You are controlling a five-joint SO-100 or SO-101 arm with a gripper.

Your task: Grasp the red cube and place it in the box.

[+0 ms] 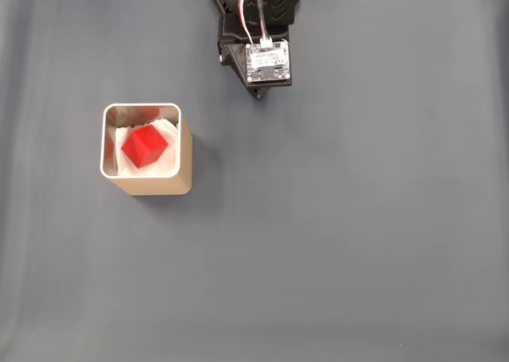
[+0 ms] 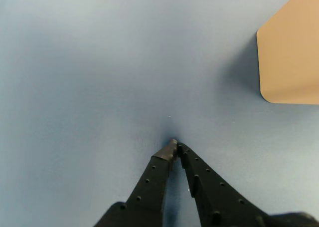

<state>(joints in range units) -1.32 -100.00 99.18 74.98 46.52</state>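
In the fixed view the red cube [image 1: 144, 145] lies tilted on white padding inside the tan box [image 1: 184, 151], which stands left of centre on the grey-blue mat. The arm sits folded at the top centre, and its gripper [image 1: 258, 94] points down at the mat, well to the right of the box and apart from it. In the wrist view the gripper [image 2: 175, 144] has its two black fingers meeting at the tips, shut with nothing between them, just above the mat. An outer wall of the box [image 2: 291, 52] shows at the upper right of that view.
A white circuit board [image 1: 268, 62] with red, white and black wires rides on the arm's wrist. The grey-blue mat [image 1: 334, 243] covers the whole table, with open room right of and below the box.
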